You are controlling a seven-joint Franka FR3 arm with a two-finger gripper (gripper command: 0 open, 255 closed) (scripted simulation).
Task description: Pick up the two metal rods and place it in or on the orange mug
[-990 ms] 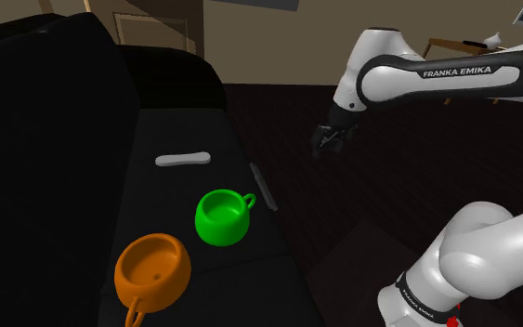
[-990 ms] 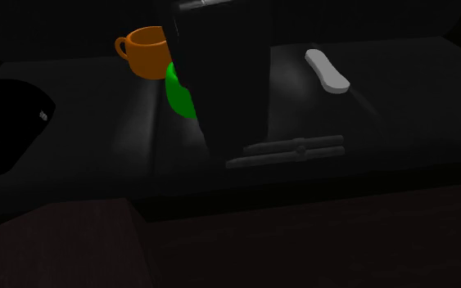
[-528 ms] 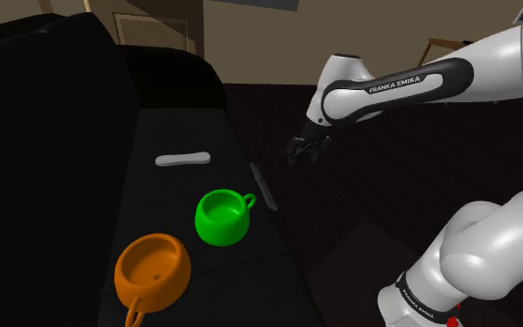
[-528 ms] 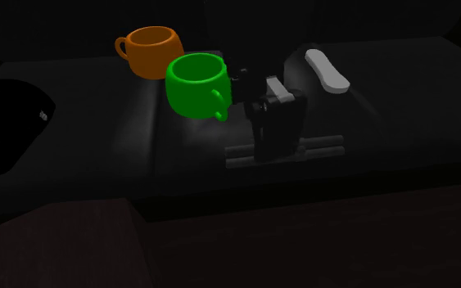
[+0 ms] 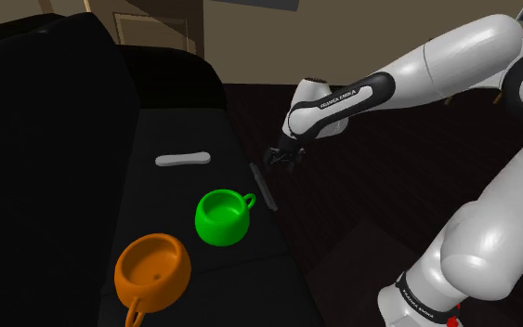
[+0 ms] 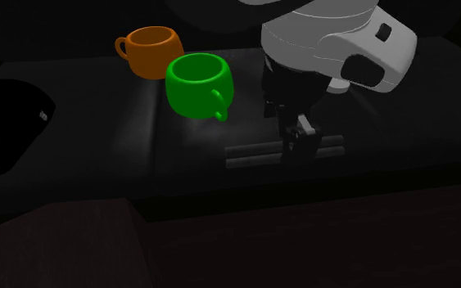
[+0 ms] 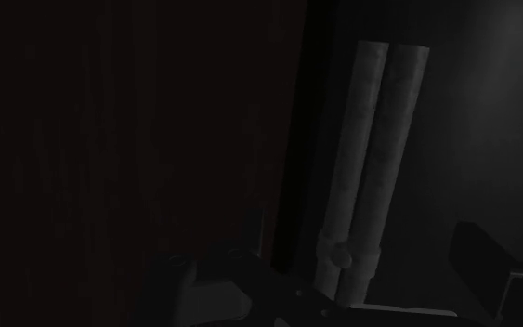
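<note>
The two grey metal rods [image 5: 265, 186] lie side by side, joined at the middle, at the black seat's edge nearest the arm. They are also seen in the second exterior view [image 6: 253, 153] and the wrist view [image 7: 372, 158]. My gripper [image 5: 281, 160] hangs open just above their far end, holding nothing. In the wrist view the fingers [image 7: 487, 262] stand apart on either side of the rods without touching them. The orange mug [image 5: 152, 269] stands upright at the near end of the seat, and is also seen in the second exterior view [image 6: 149, 51].
A green mug [image 5: 222, 216] stands between the rods and the orange mug. A flat white piece [image 5: 183, 159] lies farther back on the black seat [image 5: 171, 121]. A tall black backrest [image 5: 45, 139] borders the seat. Dark wood floor [image 5: 361, 204] lies beyond the seat's edge.
The arm has swung to the shoulder view's left and downward, bringing the gripper from over the floor to just above the rods. The mugs and rods have not moved.
</note>
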